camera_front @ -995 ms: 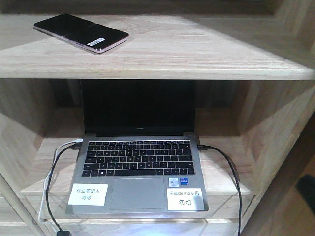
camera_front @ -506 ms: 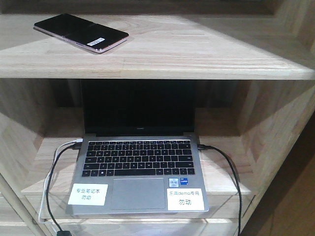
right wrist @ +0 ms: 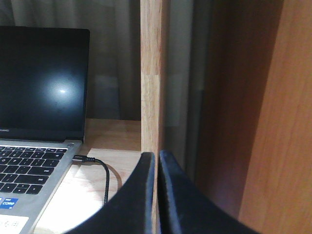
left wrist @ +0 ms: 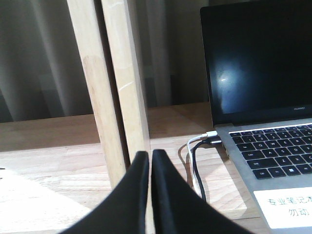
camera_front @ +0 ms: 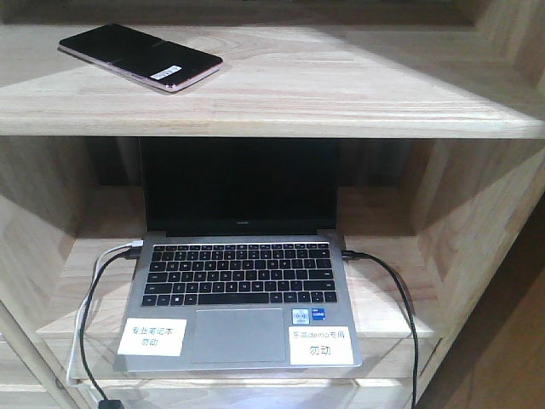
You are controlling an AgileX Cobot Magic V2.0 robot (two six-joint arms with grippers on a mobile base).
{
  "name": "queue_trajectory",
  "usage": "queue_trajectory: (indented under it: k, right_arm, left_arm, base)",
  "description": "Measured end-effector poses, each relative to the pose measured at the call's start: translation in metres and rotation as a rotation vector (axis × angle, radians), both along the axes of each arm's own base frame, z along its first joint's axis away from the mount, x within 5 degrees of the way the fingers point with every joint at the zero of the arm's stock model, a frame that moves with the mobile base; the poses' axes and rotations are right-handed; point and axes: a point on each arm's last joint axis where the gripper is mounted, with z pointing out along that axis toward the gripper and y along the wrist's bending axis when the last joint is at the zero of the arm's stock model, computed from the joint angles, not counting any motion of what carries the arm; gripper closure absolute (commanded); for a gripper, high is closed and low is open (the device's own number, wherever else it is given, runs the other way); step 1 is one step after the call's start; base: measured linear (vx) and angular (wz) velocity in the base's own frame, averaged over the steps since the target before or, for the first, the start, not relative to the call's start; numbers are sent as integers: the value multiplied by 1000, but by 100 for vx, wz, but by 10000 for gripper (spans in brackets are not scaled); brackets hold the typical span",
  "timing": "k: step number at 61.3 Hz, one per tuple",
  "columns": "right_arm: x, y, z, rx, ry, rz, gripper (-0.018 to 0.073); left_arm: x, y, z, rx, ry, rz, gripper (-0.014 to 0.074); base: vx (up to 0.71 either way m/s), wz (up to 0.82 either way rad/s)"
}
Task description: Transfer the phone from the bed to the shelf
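Note:
The phone [camera_front: 140, 57], thin and black with a pinkish edge and a white sticker, lies flat at the left of the upper plank of the pale-wood shelf [camera_front: 341, 85]. No gripper touches it, and neither gripper shows in the front view. My left gripper [left wrist: 150, 156] is shut with nothing between its fingers, low in front of a shelf upright [left wrist: 122, 87]. In its own wrist view my right gripper [right wrist: 157, 156] is also shut and empty, facing another upright [right wrist: 151, 73]. The bed is out of view.
An open grey laptop [camera_front: 238, 298] with a dark screen fills the compartment below the phone. White and black cables [camera_front: 89, 315] hang off its left side and a black cable [camera_front: 400, 307] off its right. An orange-brown panel [right wrist: 292, 122] stands right of the right gripper.
A dark shape at the lower right edge of the front view two seconds ago is gone. The phone and the laptop have not moved.

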Motion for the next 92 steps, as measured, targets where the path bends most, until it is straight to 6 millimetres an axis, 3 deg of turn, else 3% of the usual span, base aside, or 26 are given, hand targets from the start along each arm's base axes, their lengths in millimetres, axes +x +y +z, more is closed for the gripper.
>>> queue_trajectory:
  k: [92]
  right_arm:
    - [0, -4, 0, -1, 0, -65, 562]
  left_arm:
    - [0, 0, 0, 0, 0, 0, 596]
  base:
    - [0, 0]
